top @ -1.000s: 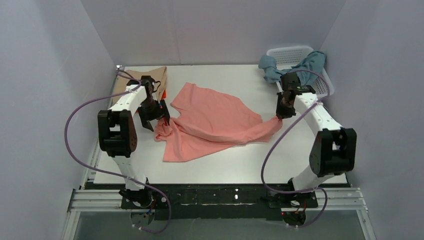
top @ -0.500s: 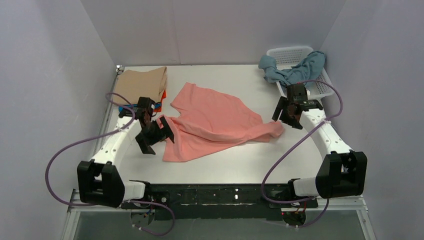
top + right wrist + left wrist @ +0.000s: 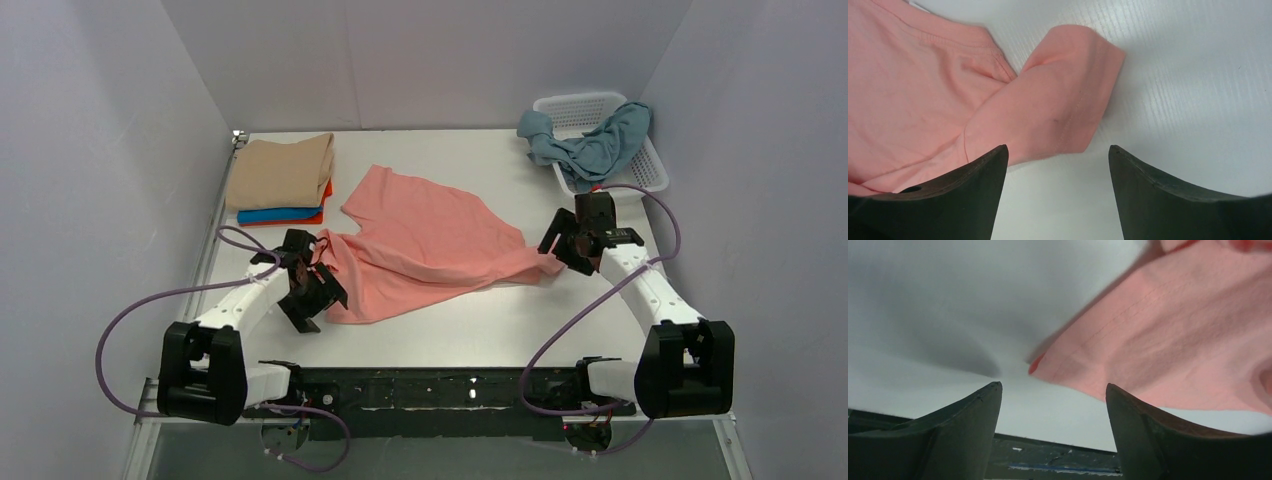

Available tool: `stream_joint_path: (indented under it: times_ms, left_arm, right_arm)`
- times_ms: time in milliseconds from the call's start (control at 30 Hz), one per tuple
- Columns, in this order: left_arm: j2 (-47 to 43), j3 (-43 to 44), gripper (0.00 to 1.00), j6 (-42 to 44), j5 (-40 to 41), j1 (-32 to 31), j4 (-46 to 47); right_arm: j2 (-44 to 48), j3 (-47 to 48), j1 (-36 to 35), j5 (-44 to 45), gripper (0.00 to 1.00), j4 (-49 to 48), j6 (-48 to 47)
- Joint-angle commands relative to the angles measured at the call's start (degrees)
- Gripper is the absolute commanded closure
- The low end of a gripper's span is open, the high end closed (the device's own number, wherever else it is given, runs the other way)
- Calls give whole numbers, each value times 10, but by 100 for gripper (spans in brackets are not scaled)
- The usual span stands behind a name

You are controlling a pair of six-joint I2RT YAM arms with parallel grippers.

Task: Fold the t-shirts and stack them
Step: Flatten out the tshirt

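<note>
Note left end effector (image 3: 1053,390) wide and empty, just near of the near-left hem corner of the salmon t-shirt (image 3: 430,245). Note right end effector (image 3: 1058,150) likewise wide and empty, low over the shirt's right end, seemingly a sleeve. Find shirt lying rumpled mid-counter (image 3: 480,320); folded stack (image 3: 280,175) far left; grey-blue shirt (image 3: 600,145) draped over basket (image 3: 575,102) far right. Judge step: flattening before first fold. Next: regrip both ends, pull taut. Cannot tell either end effector's height above the cloth, nor what else the basket holds.
</note>
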State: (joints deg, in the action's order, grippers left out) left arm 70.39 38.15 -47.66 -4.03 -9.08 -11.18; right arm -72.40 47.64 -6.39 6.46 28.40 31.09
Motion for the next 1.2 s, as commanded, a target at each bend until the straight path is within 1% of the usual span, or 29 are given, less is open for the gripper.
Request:
stream_joint_path:
  times_ms: [0,67,167,233,267,333,400,433,467,500,600,667,867,1000,1100,1133,1167]
  left_arm:
    - [47,-3,29,-9,15,-5,1]
    - [67,-7,30,-14,10,-17,11]
    - [103,-14,31,-21,31,-41,28]
    - [128,-10,36,-25,32,-45,40]
    - [140,-9,40,-28,48,-45,46]
    - [161,-3,48,-29,56,-45,57]
    - [182,6,60,-28,61,-46,64]
    - [191,12,71,-28,62,-46,64]
    - [200,19,92,-29,63,-46,65]
    - [208,25,100,-29,61,-46,68]
    - [215,40,100,-22,46,-45,66]
    - [198,37,100,-19,43,-45,62]
    - [46,-15,100,-21,56,-51,13]
    - [-69,-54,100,-35,66,-60,-36]
    - [-141,-71,100,-45,66,-64,-72]
    - [-158,-73,100,-46,63,-66,-84]
    - [-174,-74,100,-48,60,-67,-93]
  right_arm:
    - [36,-13,5,9,19,-28,9]
    - [40,-14,9,14,19,-23,11]
    - [41,-14,15,14,19,-19,22]
    - [38,-14,19,8,20,-19,27]
    - [35,-13,21,3,20,-19,31]
    - [27,-11,27,-10,21,-15,35]
    - [19,-11,33,-22,21,-16,37]
    - [15,-11,36,-26,22,-17,40]
    - [12,-13,39,-30,22,-18,42]
    - [8,-14,43,-35,22,-18,44]
    - [-1,-21,50,-44,23,-21,49]
    - [-8,-28,54,-50,23,-30,50]
    - [-50,-41,59,-60,24,-68,75]
    - [-98,-38,59,-94,26,-101,98]
    - [-135,-36,59,-108,32,-127,108]
    - [-145,-32,59,-110,38,-132,110]
    - [-152,-29,59,-116,50,-137,109]
